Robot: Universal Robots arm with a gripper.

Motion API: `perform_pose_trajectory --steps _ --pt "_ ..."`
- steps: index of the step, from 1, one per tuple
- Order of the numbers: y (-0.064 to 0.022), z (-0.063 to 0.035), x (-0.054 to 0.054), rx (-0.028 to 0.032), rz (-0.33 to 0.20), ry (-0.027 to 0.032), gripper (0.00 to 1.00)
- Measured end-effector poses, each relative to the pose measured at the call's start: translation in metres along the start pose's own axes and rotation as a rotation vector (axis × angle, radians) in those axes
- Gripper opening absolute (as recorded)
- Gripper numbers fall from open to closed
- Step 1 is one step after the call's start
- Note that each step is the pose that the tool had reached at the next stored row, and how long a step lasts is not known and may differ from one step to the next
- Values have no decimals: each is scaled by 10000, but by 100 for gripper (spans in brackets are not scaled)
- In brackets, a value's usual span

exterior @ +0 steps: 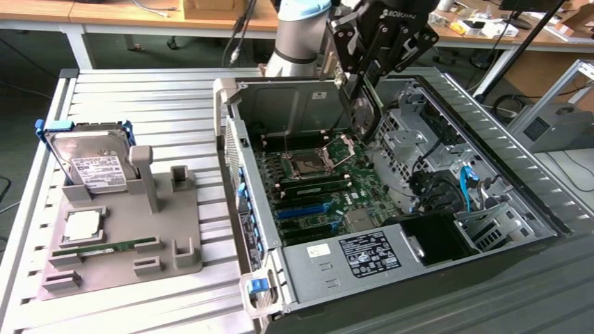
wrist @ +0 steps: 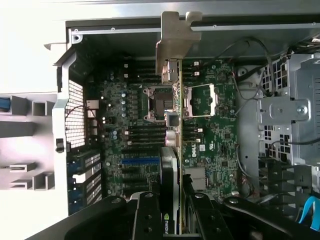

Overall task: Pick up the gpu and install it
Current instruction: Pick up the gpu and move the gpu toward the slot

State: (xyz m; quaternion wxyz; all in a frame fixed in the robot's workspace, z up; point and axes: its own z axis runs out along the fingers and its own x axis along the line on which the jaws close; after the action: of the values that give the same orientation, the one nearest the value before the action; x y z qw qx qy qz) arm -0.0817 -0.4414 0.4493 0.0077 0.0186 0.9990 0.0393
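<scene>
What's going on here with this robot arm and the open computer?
The robot arm's end effector is clamped on the gpu and holds it edge-on over the motherboard inside the open computer case. The card hangs above the board and does not look seated in a slot yet. On the exterior view's left, a grey tray holds a hard drive and a memory stick.

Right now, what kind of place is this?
Probably a robot lab or workshop: an arm holds a gpu over an open computer case on a slatted table, with cluttered wooden desks behind.
</scene>
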Motion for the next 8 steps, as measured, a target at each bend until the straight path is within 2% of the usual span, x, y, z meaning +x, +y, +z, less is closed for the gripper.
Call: perform_pose_trajectory --steps 8 --pt "-12 149 2 0 0 0 27"
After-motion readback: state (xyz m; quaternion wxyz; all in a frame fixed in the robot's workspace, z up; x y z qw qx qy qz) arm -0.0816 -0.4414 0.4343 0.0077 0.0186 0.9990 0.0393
